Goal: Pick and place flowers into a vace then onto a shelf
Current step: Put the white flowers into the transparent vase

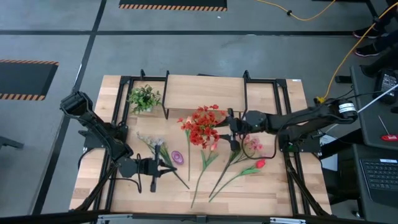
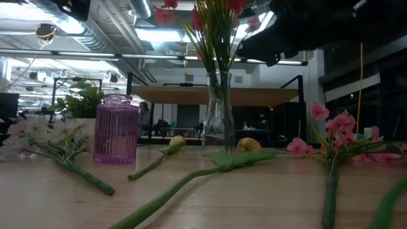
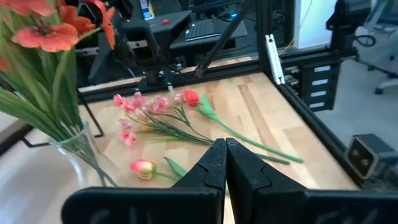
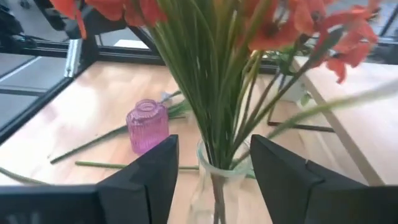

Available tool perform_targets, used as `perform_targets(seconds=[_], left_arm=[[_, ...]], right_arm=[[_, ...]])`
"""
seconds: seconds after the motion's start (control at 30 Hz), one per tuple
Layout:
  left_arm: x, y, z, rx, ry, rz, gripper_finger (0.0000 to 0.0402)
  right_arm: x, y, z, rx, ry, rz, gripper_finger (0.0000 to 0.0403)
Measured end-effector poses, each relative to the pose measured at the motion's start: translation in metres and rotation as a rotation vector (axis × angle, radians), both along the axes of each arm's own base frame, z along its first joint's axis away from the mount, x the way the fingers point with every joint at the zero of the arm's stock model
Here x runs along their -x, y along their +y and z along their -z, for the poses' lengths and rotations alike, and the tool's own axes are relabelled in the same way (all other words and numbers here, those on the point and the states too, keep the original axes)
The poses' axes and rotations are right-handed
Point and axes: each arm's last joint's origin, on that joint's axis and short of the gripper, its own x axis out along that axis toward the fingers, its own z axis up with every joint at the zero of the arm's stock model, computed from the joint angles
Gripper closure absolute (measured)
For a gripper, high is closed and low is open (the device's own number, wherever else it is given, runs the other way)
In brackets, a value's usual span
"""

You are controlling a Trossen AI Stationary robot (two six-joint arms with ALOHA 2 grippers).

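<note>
A clear glass vase [image 1: 208, 138] holding a bunch of red flowers [image 1: 203, 126] stands on the table in front of the shelf [image 1: 205, 92]; it also shows in the low view [image 2: 218, 114]. My right gripper [image 4: 213, 177] is open at the height of the vase's rim [image 4: 224, 163], just right of it and pointing at it; I see no touch. My left gripper [image 3: 225, 158] is shut and empty above the table's near left part [image 1: 163, 168]. A white spray [image 1: 152, 144], a pink spray [image 1: 252, 146], a red tulip [image 1: 260, 163] and a yellow-pink tulip [image 3: 143, 168] lie flat on the table.
A small purple ribbed vase [image 1: 177, 157] stands near my left gripper, left of the glass vase. A bushy green plant [image 1: 144, 98] stands at the far left beside the shelf. Black frame rails [image 1: 292, 168] run along the table's sides.
</note>
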Motion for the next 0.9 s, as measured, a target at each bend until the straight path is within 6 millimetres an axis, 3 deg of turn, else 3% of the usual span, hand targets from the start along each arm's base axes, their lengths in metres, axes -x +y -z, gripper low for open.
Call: perform_targets(seconds=[0.3, 0.5, 0.63, 0.9], left_arm=[[0.008, -0.004, 0.007, 0.028, 0.045, -0.040, 0.0400], [0.010, -0.001, 0.016, 0.071, 0.113, -0.079, 0.0400], [0.012, 0.001, 0.021, 0.115, 0.152, -0.115, 0.0400], [0.010, 0.003, 0.020, 0.202, 0.310, -0.195, 0.0400]], right_arm=[[0.007, 0.026, 0.007, 0.011, 0.087, 0.068, 0.0268], [0.014, 0.050, 0.010, 0.002, 0.106, 0.098, 0.0338], [0.025, 0.065, 0.022, -0.004, 0.085, 0.116, 0.0390], [0.042, 0.076, 0.051, -0.057, -0.005, 0.099, 0.0387]])
